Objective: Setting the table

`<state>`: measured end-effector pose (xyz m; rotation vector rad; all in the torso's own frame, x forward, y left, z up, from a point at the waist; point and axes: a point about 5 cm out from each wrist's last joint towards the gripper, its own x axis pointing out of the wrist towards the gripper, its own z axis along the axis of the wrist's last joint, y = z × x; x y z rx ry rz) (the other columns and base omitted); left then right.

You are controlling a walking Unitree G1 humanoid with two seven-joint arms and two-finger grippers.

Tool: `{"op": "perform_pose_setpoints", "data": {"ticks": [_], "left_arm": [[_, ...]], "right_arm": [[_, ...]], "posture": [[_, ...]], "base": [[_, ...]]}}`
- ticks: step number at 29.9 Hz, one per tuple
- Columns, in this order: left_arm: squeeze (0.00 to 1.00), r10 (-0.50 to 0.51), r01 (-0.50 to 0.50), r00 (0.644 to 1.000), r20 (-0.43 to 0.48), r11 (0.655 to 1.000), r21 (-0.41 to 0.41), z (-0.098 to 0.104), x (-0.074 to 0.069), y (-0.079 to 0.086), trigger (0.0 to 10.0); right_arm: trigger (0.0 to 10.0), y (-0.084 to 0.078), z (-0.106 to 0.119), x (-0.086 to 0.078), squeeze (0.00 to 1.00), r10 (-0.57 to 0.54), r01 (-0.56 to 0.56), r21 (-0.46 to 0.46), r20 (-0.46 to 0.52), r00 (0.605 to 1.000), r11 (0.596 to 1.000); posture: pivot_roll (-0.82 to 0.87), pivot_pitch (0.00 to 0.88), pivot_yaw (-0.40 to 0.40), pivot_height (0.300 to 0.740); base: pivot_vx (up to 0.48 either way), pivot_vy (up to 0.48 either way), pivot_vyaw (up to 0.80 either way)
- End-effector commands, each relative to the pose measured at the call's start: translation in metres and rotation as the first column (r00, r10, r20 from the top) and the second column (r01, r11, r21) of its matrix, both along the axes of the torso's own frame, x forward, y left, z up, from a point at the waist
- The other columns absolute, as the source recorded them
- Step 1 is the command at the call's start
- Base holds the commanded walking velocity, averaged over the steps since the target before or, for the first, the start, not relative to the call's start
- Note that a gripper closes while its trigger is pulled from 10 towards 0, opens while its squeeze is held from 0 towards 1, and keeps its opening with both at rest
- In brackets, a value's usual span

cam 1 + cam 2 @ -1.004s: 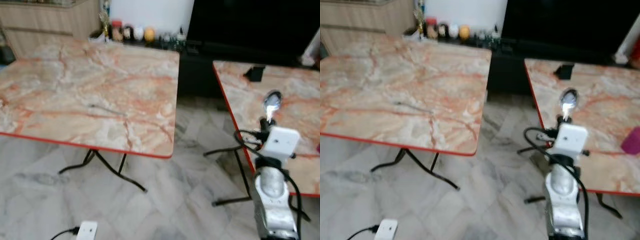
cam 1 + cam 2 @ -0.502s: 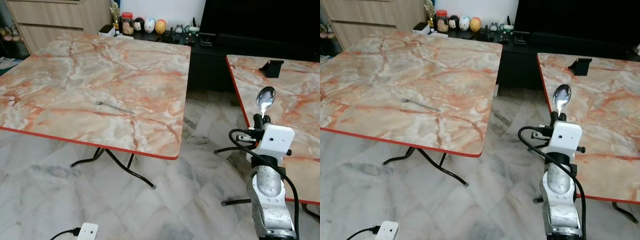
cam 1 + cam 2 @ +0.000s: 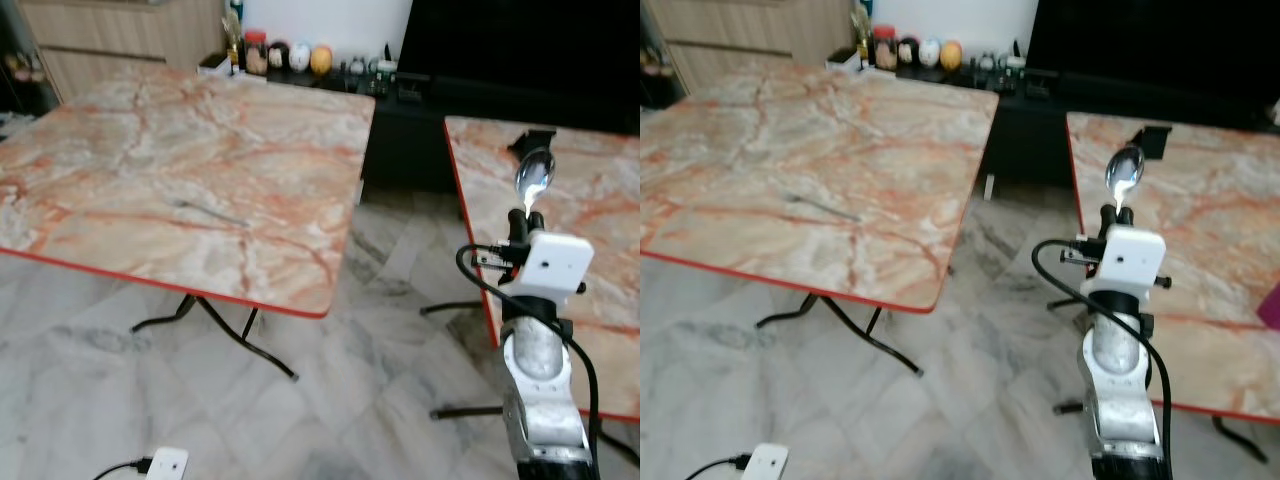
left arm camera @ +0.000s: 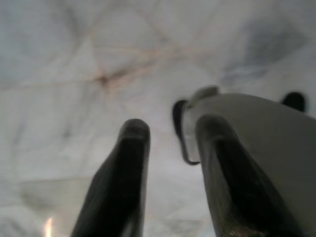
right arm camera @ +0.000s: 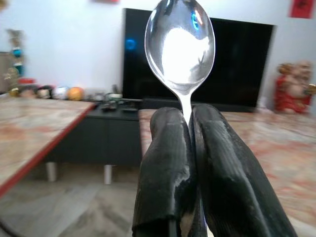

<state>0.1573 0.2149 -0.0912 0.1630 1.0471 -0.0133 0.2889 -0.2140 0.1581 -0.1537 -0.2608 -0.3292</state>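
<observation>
My right gripper (image 3: 524,221) is shut on a silver spoon (image 3: 534,173) and holds it upright, bowl on top, over the near left edge of the right marble table (image 3: 600,215). In the right wrist view the spoon (image 5: 180,47) sticks up from between the two closed black fingers (image 5: 168,163). A fork (image 3: 210,212) lies flat near the middle of the left marble table (image 3: 130,140). My left gripper (image 4: 170,148) hangs over the pale marble floor with a gap between its fingers and nothing in them.
Pale floor (image 3: 380,300) runs between the two red-edged tables. A low black TV cabinet (image 3: 420,140) with small figurines (image 3: 290,55) stands behind them, with a dark TV above. A black phone stand (image 3: 530,143) sits on the right table. The white camera housing of my left gripper shows above the floor at front left.
The camera view has shifted and blurred a little. My right arm has carried the spoon slightly higher and further toward the right table; the fork has stayed in place.
</observation>
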Motion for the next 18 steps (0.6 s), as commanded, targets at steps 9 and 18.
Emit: {"op": "perform_pose_setpoints", "data": {"ticks": [9, 18], "left_arm": [[0.0, 0.011, -0.011, 1.0, -0.006, 1.0, 0.012, 0.0, -0.003, 0.0061, 10.0], [0.0, 0.013, -0.013, 1.0, -0.003, 1.0, 0.014, 0.0009, -0.0013, 0.0072, 10.0]], "right_arm": [[10.0, 0.0025, 0.0136, 0.0029, 0.0, 0.008, -0.009, 0.011, 0.043, 0.999, 1.0], [10.0, 0.0032, 0.0132, 0.0024, 0.0, 0.009, -0.009, 0.011, 0.049, 0.999, 1.0]], "posture": [[0.07, 0.0, -0.043, 0.707], [0.07, 0.0, -0.042, 0.707]], "base": [[0.0, -0.248, -0.11], [0.0, -0.252, -0.35]]}}
